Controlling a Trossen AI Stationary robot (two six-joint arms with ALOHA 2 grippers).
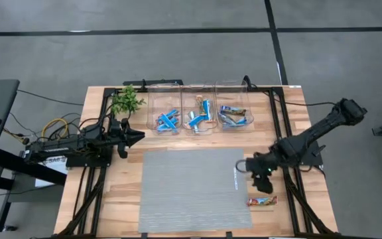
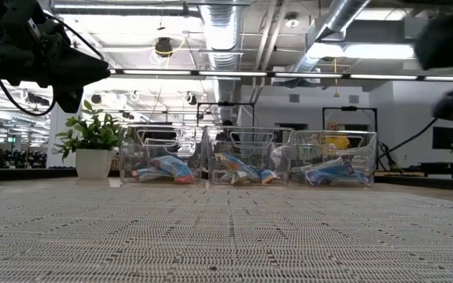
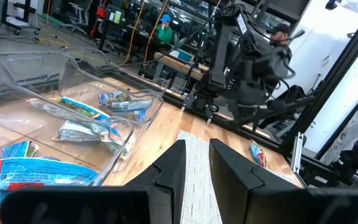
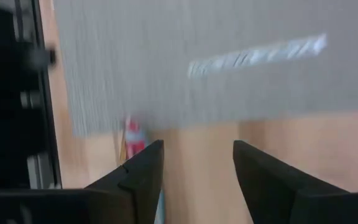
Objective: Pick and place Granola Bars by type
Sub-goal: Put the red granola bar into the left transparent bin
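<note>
One tan and red granola bar (image 1: 262,200) lies flat on the bare wood beyond the grey mat's right edge; its red end (image 4: 133,138) shows in the right wrist view. My right gripper (image 1: 265,180) hovers just on the far side of this bar, open (image 4: 197,149), touching nothing. The other bars, blue and tan, lie in three clear bins (image 1: 201,99) at the far edge: blue ones (image 1: 167,121) in the left bin, mixed ones in the middle bin and the right bin (image 1: 234,117). My left gripper (image 1: 138,137) waits by the left bin, its fingers (image 3: 197,146) narrowly apart.
A grey ribbed mat (image 1: 191,189) covers the middle of the table. A small potted plant (image 1: 126,101) stands left of the bins, close to my left gripper. Black frame rails (image 1: 290,199) run along both sides of the table. Cables lie off the left edge.
</note>
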